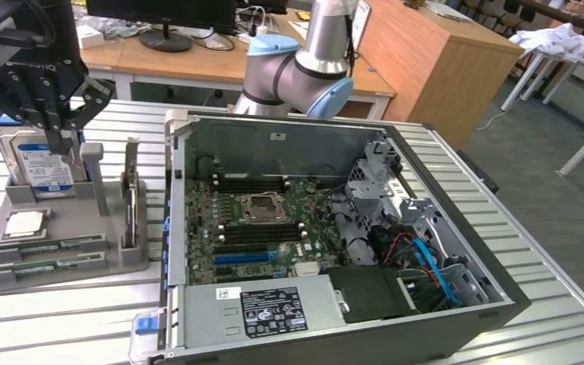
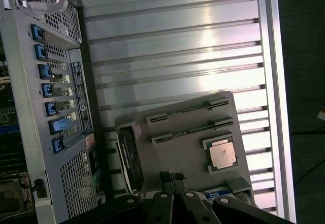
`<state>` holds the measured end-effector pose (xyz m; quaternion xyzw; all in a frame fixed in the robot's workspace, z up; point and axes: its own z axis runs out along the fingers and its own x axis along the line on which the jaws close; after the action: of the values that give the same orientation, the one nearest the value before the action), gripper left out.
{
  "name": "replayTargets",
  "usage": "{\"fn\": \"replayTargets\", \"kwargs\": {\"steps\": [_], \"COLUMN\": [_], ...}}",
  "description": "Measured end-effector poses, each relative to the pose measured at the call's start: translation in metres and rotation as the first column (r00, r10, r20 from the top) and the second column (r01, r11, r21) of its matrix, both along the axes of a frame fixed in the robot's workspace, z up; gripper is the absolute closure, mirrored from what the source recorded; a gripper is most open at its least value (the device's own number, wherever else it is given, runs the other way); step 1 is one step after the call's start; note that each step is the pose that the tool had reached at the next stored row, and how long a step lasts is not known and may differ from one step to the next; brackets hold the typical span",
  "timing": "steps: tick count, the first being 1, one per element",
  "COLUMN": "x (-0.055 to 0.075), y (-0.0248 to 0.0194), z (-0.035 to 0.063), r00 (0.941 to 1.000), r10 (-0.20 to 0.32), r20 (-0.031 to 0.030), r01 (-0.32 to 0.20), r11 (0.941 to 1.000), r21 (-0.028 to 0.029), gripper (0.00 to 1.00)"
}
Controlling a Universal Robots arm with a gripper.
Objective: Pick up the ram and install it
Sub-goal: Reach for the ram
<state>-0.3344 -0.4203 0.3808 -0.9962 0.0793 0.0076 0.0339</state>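
Approach step: the shut, empty gripper (image 1: 64,144) hovers over the hard drive (image 1: 45,163), the ram (image 1: 49,246) untouched in its tray (image 1: 119,260); grasping needs opened jaws.

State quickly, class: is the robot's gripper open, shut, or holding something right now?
Gripper: jaws shut, holding nothing, close to the hard drive.

Camera layout: one high and wide, one close overhead.

My exterior view looks steeply down from a distance across the slatted table (image 1: 58,319) at the open computer case (image 1: 271,144); my wrist view faces straight down, much nearer, over the grey parts tray (image 2: 177,158). Both share that tray, its processor chip (image 2: 222,153) and the case's outer wall.
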Motion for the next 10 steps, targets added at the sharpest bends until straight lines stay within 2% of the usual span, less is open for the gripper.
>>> {"fn": "replayTargets", "kwargs": {"steps": [5, 10], "x": [-0.013, -0.017], "y": [0.0001, 0.0001], "z": [-0.0001, -0.0007], "r00": [1.0000, 1.0000], "r10": [0.000, 0.000], "r20": [0.0002, 0.0002], "r01": [0.000, 0.000], "r11": [1.0000, 1.0000], "r21": [0.0000, 0.0000], "gripper": [0.90, 0.90]}}
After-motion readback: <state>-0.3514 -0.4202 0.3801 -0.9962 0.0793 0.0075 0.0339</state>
